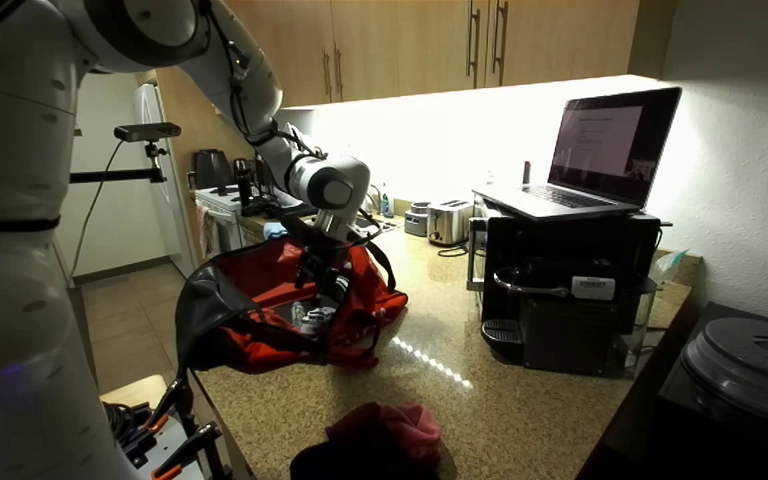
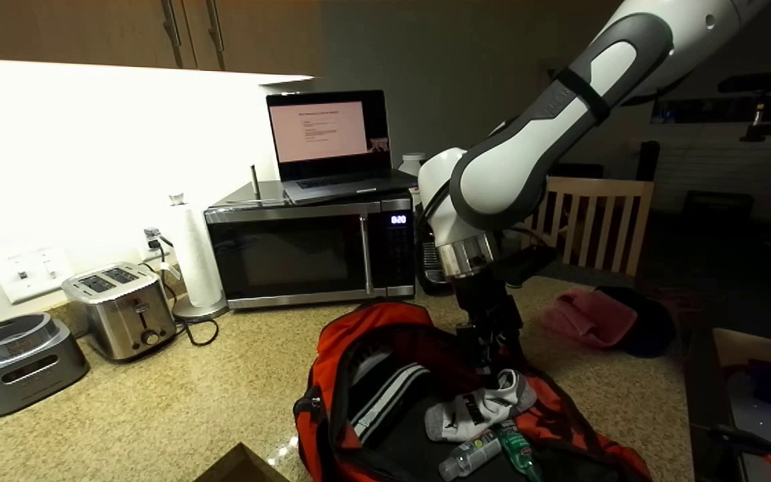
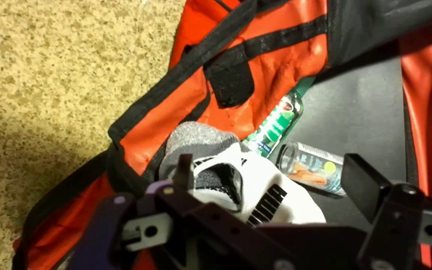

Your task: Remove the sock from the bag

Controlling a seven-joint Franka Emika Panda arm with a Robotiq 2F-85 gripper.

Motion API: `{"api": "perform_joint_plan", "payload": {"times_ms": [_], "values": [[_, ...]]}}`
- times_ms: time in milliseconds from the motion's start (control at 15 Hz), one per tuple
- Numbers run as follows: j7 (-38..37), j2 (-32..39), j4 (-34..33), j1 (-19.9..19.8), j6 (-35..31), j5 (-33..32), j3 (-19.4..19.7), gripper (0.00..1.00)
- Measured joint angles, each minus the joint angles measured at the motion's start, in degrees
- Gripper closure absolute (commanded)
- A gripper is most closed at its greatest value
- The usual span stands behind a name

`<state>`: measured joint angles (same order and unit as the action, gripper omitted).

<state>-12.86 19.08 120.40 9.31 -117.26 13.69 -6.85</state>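
1. The arm (image 2: pixel 526 161) is bent above the gripper (image 3: pixel 272 179): in both exterior views its forearm slopes down from high up to the wrist (image 1: pixel 357 179), which sits nearly straight over the gripper.
2. Below the wrist, the gripper points downward and leans a little, its lower end within the mouth of the red bag (image 2: pixel 359 328).
3. The sock (image 3: pixel 298 204), white and grey with black lettering, lies inside the bag, directly beneath the gripper.
4. In the wrist view the fingers (image 3: pixel 364 187) stand wide apart. One overlaps the sock beside its cuff, the other is over the bag's dark floor, and much of the sock shows between them. Whether a finger touches the fabric, I cannot tell.
5. Ahead of the fingertips in that view, just beyond the sock, a clear bottle (image 3: pixel 313 168) and a green bottle (image 3: pixel 276 125) lie near each other in the bag.
6. In an exterior view, a black item with white stripes (image 2: pixel 389 402) lies in the bag, near the gripper but apart from it.
7. The bag rests on the counter (image 2: pixel 158 408) under the gripper; a pink cloth (image 2: pixel 586 318) lies outside it, well apart from the gripper.
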Motion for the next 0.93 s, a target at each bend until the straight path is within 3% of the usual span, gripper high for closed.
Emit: {"api": "perform_joint_plan", "payload": {"times_ms": [533, 933], "values": [[8.63, 0.69, 0.47, -0.21, 0.17, -0.88, 0.08, 0.00], [10.03, 0.98, 0.47, -0.19, 0.13, -5.07, 0.08, 0.00]]}}
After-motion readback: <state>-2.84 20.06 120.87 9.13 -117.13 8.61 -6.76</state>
